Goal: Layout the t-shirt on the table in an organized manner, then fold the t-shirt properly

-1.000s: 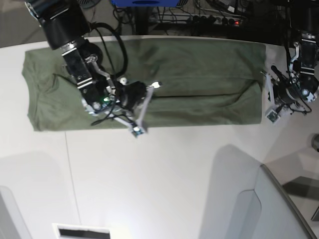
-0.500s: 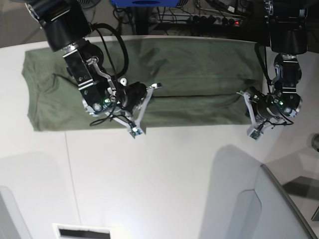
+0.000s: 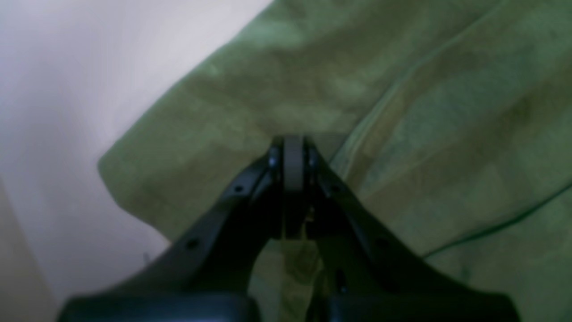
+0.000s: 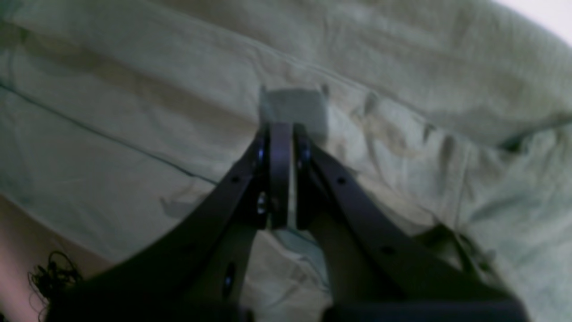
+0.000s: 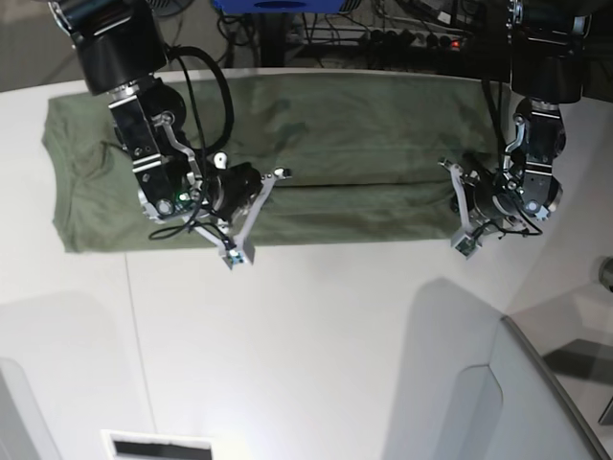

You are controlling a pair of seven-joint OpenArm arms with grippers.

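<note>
- t-shirt (image 5: 287, 163) lies along the far side of the worktop (image 5: 316, 355), already doubled into a long flat band; a dark fold line runs lengthwise down its middle.
- right gripper (image 4: 280, 134) sits over the near strip of the band, left of centre in the base view. Jaws fully together; cloth below looks flat, nothing visibly pinched.
- left gripper (image 3: 292, 150) is over the band's near corner on the base view's right, close to a stitched hem (image 3: 380, 112). Jaws also closed, no fabric seen between them.
- Judgement: both sit above the near long edge, likely staged for a pinch there or to press it flat. Next crosswise fold needs the jaws to open first.
- Risk: thin cotton layers may separate if only the top one gets caught.
</note>
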